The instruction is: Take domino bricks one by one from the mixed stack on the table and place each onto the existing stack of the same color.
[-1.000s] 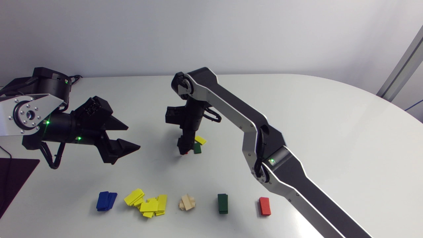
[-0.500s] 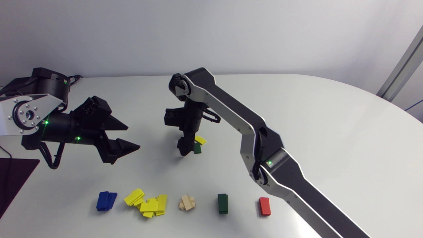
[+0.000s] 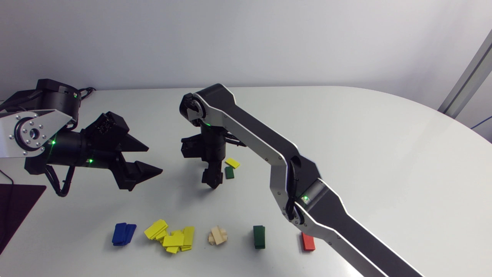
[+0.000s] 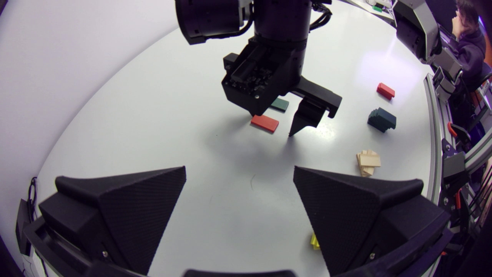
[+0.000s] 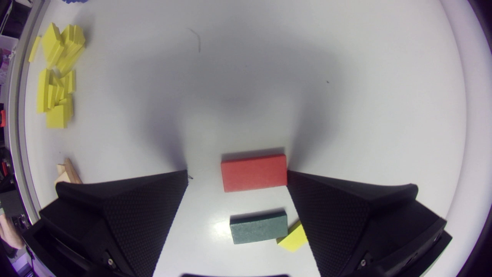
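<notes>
The red brick (image 5: 254,172) lies flat on the table (image 3: 346,134), between the tips of the right gripper (image 5: 237,174). The gripper's fingers stand wide apart and hold nothing. The brick's long side runs from finger to finger; one short end is at or touching one finger, and a gap is left to the other. The main risk is this off-centre lie. As the fingers close, the nearer one would likely meet the brick first and push or turn it across the smooth top. Only the very tips reach so thin a piece, so the grip could slip or miss it altogether. The green brick (image 5: 258,227) and the yellow brick (image 5: 293,237) lie just to the right of it, beside the gripper and touching each other, so a low or skewed descent might knock them. The red stack (image 3: 307,242) sits well apart at the near edge, partly hidden under the right arm. A weakly pinched brick could drop on the way there. The left gripper (image 3: 155,158) hangs wide open and empty, off to the side.
</notes>
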Controlling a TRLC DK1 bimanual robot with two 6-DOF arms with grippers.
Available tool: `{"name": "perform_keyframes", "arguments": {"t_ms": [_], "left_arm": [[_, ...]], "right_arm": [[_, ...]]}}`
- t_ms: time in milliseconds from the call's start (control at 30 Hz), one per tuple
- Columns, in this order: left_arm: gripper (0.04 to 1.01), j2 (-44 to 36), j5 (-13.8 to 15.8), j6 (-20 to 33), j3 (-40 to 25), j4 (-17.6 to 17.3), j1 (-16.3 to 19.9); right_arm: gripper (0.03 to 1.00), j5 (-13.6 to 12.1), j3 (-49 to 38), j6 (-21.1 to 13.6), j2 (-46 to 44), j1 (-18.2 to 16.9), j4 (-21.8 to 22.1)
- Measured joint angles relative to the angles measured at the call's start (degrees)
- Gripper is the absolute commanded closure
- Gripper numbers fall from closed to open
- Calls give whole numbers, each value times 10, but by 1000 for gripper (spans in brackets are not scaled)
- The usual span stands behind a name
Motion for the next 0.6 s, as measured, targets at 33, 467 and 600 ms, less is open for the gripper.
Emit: {"name": "perform_keyframes", "arguments": {"t_ms": [33, 467, 600], "left_arm": [[52, 0, 0, 0, 0, 0, 0], [52, 0, 0, 0, 0, 0, 1], [52, 0, 0, 0, 0, 0, 2]], "right_arm": [[200, 0, 0, 0, 0, 0, 0], [934, 2, 2, 1, 0, 0, -5], [1002, 3, 2, 4, 0, 1, -5]]}}
